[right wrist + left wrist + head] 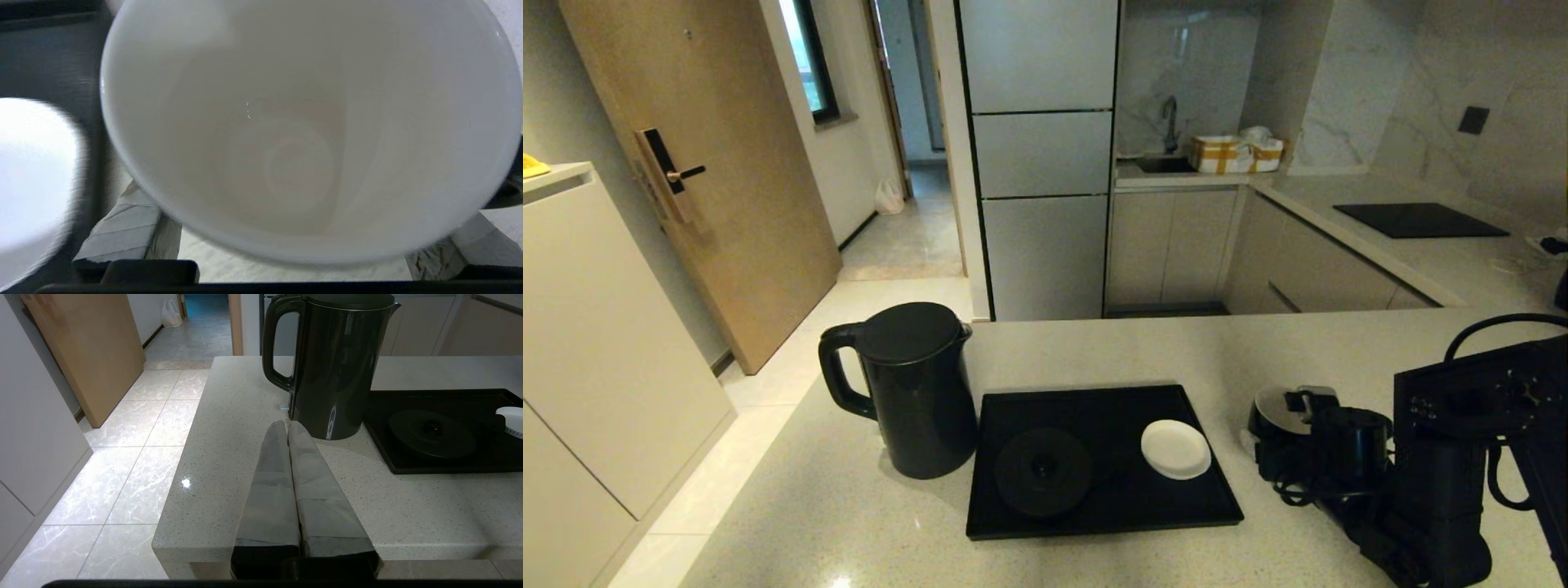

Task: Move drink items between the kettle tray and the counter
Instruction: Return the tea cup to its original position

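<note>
On the pale speckled stone counter (1094, 351), right of the flat black tray (1176, 510), the small black cup with white inside (302, 134) sits between the spread fingers (126, 232) of the right gripper (1286, 433); whether they grip it I cannot tell. The tall black kettle (919, 392) stands left of the tray. The left gripper (288, 426) is closed, empty.

So your counter (1094, 351) is that pale speckled stone worktop, glossy, running out past the tray on every side. Sitting directly on it you've got the black kettle (915, 392), upright, handle pointing away from the tray and its body just beside the tray's left edge. The flat black tray (1094, 523) lies right of it. Further right you can see a small black cup (1278, 420) down at the counter, close to the tray's right edge.
</note>
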### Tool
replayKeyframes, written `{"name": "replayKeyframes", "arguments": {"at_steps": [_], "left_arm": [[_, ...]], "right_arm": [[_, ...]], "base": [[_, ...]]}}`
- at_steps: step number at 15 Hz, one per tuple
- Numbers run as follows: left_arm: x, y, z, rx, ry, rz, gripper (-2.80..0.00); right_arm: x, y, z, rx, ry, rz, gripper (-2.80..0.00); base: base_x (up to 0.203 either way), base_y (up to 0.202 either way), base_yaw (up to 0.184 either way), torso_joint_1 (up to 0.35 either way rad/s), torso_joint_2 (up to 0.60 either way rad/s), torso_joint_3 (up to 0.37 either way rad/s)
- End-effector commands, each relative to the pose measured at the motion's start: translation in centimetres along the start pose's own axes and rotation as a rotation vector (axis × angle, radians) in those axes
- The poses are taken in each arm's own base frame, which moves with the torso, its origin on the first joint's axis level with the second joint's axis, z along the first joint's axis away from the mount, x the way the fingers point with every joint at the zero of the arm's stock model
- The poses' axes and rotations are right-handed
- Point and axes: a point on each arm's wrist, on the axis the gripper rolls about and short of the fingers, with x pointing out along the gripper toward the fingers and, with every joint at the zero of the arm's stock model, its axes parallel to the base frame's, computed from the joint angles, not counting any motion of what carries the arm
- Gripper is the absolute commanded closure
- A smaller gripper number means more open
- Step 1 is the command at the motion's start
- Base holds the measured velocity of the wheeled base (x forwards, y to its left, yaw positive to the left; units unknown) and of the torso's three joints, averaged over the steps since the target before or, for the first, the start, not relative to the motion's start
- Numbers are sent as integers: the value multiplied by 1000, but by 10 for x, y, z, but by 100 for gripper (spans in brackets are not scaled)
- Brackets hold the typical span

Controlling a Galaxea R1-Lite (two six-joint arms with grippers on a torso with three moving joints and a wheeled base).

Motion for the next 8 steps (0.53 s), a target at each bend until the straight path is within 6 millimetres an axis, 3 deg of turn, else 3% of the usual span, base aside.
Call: {"name": "replayKeyframes", "arguments": {"at_steps": [1,5,8], "left_arm": [[0,0,0,0,1,2,0],[0,0,0,0,1,1,0],[0,0,0,0,1,1,0]], "right_arm": [[-15,13,14,-5,-54,33,0],[-21,28,15,-24,-66,43,0],[-29,53,21,-44,-111,74,0]], "base": [[0,0,0,0,0,0],[0,0,0,0,0,0],[0,0,0,0,0,0]]}}
